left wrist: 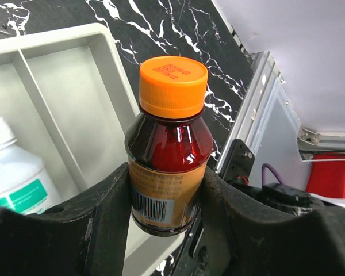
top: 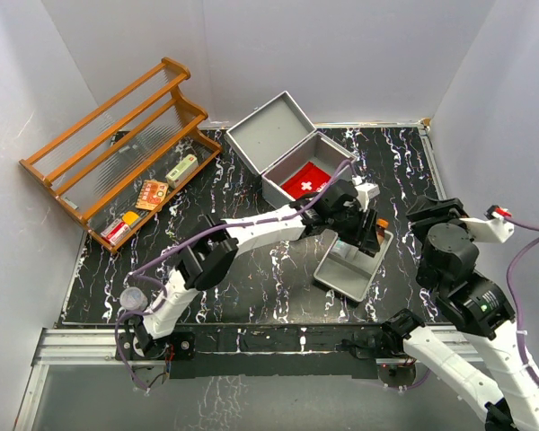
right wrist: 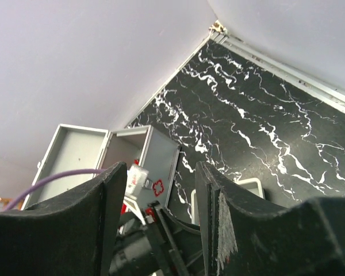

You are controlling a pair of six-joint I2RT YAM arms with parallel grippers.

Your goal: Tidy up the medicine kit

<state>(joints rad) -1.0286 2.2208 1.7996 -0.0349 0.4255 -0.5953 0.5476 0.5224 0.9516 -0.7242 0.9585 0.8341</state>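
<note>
The medicine kit (top: 334, 154), a light-grey metal case, stands open at the back with its lid (top: 271, 127) thrown back and a red pouch with a white cross (top: 307, 182) inside. My left gripper (top: 370, 226) hangs over the grey divided tray (top: 337, 285) and is shut on a brown bottle with an orange cap (left wrist: 171, 144). The bottle is held upright by its labelled body between the fingers (left wrist: 112, 201), over the tray's far rim. A white bottle with a green label (left wrist: 11, 172) lies in the tray. My right gripper (right wrist: 161, 190) is open and holds nothing, raised at the right and facing the kit (right wrist: 158, 158).
An orange-brown slatted wooden rack (top: 117, 135) leans at the back left, with a green-and-white box (top: 181, 171), an orange packet (top: 151, 195) and a red-and-white box (top: 117, 229) on its lower shelf. White walls close three sides. A metal rail (top: 251, 341) runs along the near edge.
</note>
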